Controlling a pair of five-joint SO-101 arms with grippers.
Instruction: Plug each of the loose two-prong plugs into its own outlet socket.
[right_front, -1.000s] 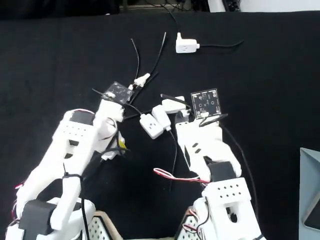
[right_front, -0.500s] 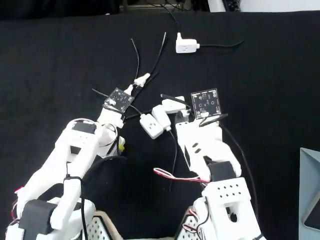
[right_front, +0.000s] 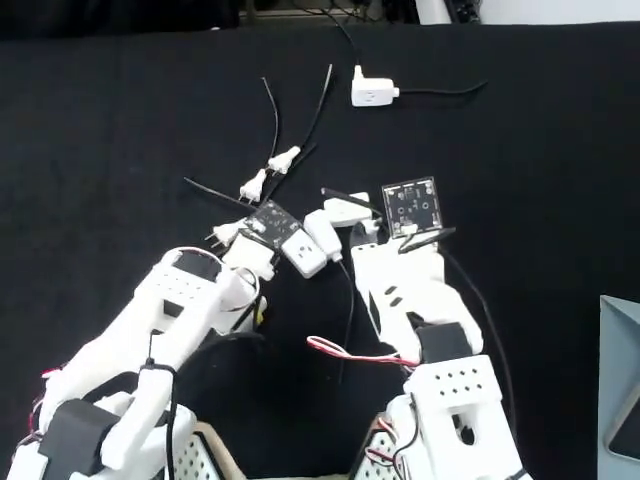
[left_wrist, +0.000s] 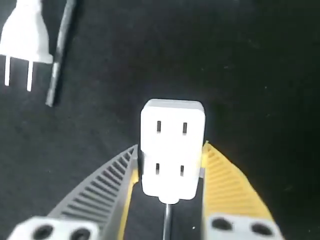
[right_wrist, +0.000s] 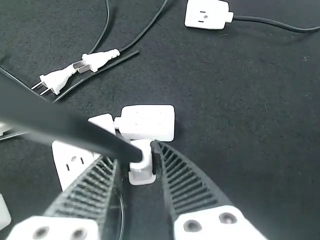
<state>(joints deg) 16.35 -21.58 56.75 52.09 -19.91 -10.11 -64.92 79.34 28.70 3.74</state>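
In the left wrist view a white outlet block (left_wrist: 172, 145) with two pairs of slots lies between my left gripper's (left_wrist: 171, 150) fingers, which press on both its sides. A loose two-prong plug (left_wrist: 22, 45) lies beyond it. My right gripper (right_wrist: 141, 150) is shut above the table; a small white plug (right_wrist: 140, 167) shows between its fingers, in front of another white outlet block (right_wrist: 147, 122). From above, both grippers stand apart near the table's middle, by the outlet blocks (right_front: 300, 250). Two more loose plugs (right_front: 284, 158) (right_front: 252, 186) lie just behind.
A single white outlet (right_front: 373, 95) with a black cord sits at the back. Black cords and cable ties (right_front: 315, 110) fan out behind the plugs. A grey bin (right_front: 620, 380) stands at the right edge. A red-and-white wire (right_front: 340, 350) loops by the right arm.
The left arm has swung right and nearer, from beside the loose plugs to the outlet block, uncovering a plug. The right arm has kept still.
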